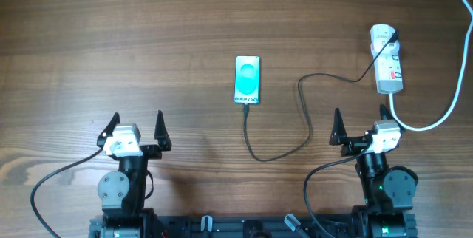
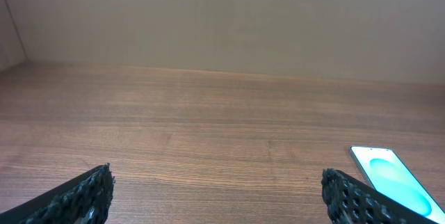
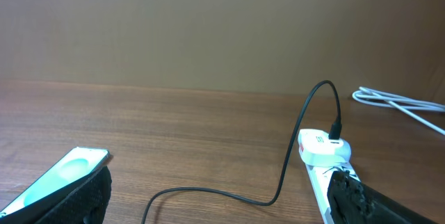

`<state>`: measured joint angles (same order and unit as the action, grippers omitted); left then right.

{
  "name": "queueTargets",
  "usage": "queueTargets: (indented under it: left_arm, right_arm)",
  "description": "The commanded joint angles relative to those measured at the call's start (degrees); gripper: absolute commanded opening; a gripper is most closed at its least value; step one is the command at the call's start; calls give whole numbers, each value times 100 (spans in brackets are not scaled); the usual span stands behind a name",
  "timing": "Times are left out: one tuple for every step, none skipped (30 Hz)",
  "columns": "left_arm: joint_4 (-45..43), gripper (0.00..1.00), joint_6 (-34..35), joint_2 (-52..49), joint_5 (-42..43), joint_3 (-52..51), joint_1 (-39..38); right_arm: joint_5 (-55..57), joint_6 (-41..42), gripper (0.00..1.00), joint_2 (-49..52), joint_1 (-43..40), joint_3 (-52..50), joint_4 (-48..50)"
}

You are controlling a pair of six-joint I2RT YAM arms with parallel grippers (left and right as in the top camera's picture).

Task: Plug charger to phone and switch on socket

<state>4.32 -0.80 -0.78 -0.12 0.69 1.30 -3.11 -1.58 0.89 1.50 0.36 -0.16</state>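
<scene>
The phone [image 1: 247, 80] lies flat mid-table with its cyan screen up; it also shows in the left wrist view [image 2: 393, 177] and the right wrist view [image 3: 59, 174]. The black charger cable [image 1: 304, 112] runs from the phone's near edge, loops and reaches the white socket strip [image 1: 387, 58] at the right; it also shows in the right wrist view [image 3: 292, 161], as does the socket [image 3: 323, 151]. My left gripper [image 1: 136, 128] is open and empty, left of the phone. My right gripper [image 1: 361, 126] is open and empty, just in front of the socket.
The socket's thick white cord [image 1: 451, 112] curves off the right side and returns at the far right corner [image 3: 396, 102]. A plain wall stands behind the table's far edge.
</scene>
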Motion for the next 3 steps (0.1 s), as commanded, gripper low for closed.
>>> queueTargets:
  left_arm:
    - [4,100,-24,61,66,-35,42]
    - [4,100,-24,61,68,-37,42]
    - [4,100,-24,61,68,-35,42]
  right_arm:
    - [48,11,100,-61,-24,-7,20]
    - [48,11,100,-61,-24,-7,20]
    - [48,11,100,-61,-24,-7,20]
